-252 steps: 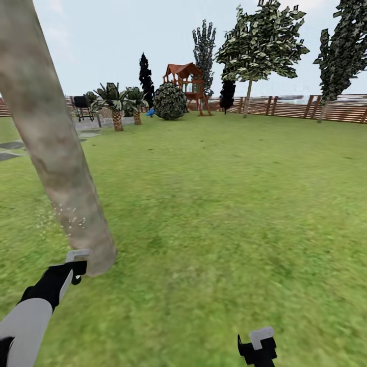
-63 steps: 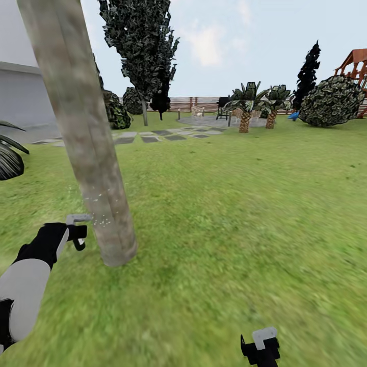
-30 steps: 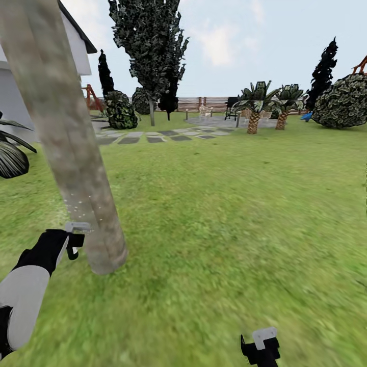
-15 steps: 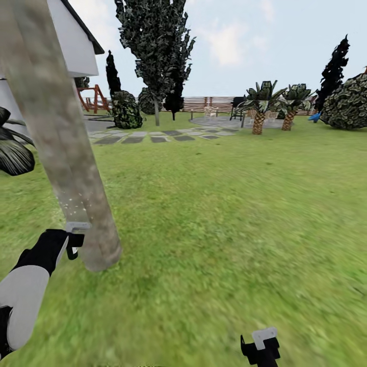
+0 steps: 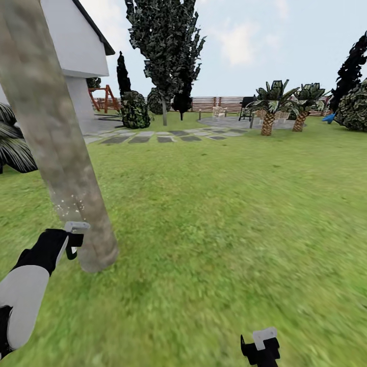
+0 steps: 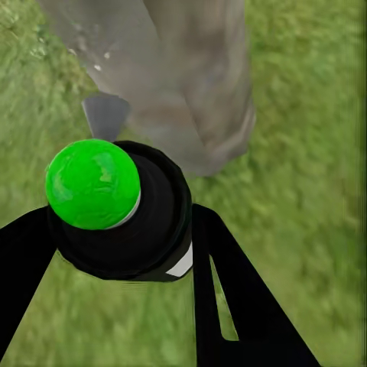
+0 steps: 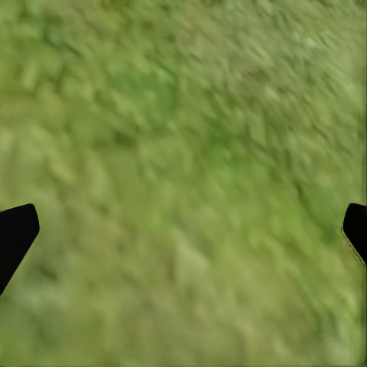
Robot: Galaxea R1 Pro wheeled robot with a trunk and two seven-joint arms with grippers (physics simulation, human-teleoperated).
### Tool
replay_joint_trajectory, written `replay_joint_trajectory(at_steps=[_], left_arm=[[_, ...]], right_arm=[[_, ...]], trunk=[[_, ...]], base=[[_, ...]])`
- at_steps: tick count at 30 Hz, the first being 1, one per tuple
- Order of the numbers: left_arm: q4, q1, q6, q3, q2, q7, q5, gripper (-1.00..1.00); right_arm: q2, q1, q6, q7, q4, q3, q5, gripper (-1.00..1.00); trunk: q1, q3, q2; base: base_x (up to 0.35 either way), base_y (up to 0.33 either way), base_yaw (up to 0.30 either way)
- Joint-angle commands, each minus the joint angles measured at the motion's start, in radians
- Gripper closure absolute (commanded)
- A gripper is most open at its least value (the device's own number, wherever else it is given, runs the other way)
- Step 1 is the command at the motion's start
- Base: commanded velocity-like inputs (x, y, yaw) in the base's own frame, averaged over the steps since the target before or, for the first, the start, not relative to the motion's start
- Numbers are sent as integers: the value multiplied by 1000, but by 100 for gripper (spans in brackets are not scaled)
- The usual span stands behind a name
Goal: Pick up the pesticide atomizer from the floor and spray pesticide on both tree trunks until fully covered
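Beside tree trunk (image 5: pixel 61 153), left claw (image 5: pixel 75 235) grips atomizer (image 6: pixel 122 210)

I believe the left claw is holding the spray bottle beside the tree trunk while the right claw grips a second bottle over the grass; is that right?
Not quite: the right claw is open and holds nothing, as the right wrist view shows, with bare grass between its fingers. The left claw does hold the spray bottle beside the tree trunk.

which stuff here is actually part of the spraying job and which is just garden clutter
Part of the job:
- left gripper, shut on the atomizer, which has a green top here
- tree trunk close by it
- white spray specks on the bark
- lawn

Just there:
- right gripper, open over grass
- palms
- stone slabs
- white house
- fence
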Motion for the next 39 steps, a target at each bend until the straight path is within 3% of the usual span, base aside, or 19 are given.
replay_joint_trajectory(at_steps=[1,10,18,21,25,35,36,39], left_arm=[[-2,-1,4,6,-1,-8,-11,100],[-2,-1,4,11,-1,-8,-12,100],[0,1,4,13,11,-5,-13,100],[1,48,3,15,22,2,-10,100],[11,78,0,16,13,3,-2,100],[-2,80,2,20,18,6,20,100],[-2,79,2,23,20,6,20,100],[-3,79,-2,105,30,6,18,100]], right_arm=[[0,-1,1,-9,1,8,6,-100],[0,-1,1,-10,1,9,6,-100],[0,-1,1,-10,1,9,6,-100],[0,-1,1,-10,1,9,6,-100],[0,-1,1,-10,1,9,6,-100],[0,-1,1,-9,1,9,6,-100],[0,-1,1,-9,1,9,6,-100],[0,-1,1,-10,1,9,6,-100]], trunk=[[0,-1,0],[0,-1,0],[0,-1,0],[0,-1,0],[0,-1,0],[0,-1,0],[0,-1,0],[0,-1,0]], base=[[240,-185,0],[206,-200,5],[8,-270,240],[0,-273,277],[0,-273,177],[72,-267,5],[161,-253,46],[164,-251,207]])
